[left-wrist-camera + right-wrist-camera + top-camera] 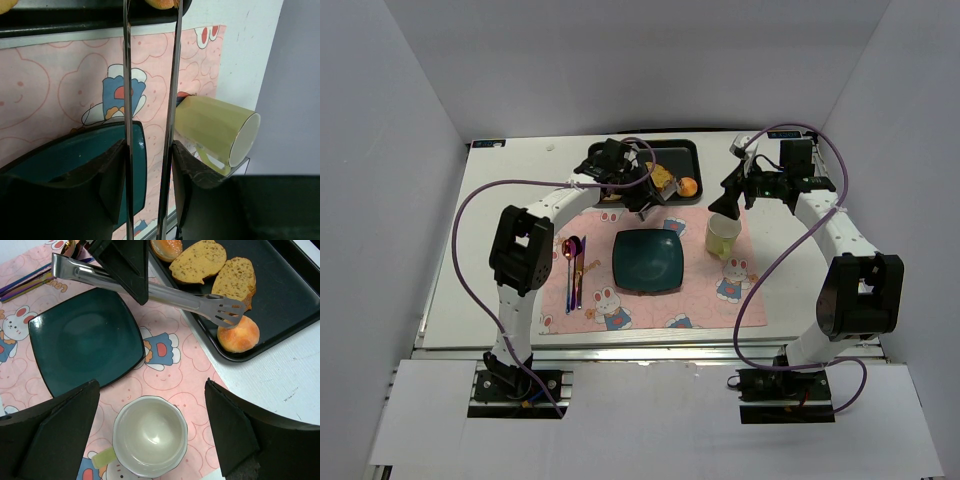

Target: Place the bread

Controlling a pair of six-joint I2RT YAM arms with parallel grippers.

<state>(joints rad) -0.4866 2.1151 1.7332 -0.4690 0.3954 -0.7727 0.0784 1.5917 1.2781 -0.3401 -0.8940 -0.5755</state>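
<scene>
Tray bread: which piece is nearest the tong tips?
The small round golden bun at the tips of the tongs; the flat toasted slices and the oval bun lie farther back.

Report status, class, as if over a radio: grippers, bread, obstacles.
Left gripper shut on tongs, tips at the bread. Right gripper open over the mug. Bread in black tray, teal plate bare.

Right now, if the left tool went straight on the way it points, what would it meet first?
The tongs held in the left tool lead the way; their tips sit at the bread, in a corner of the black tray. The bread would likely be met first, though depth is unclear.
</scene>
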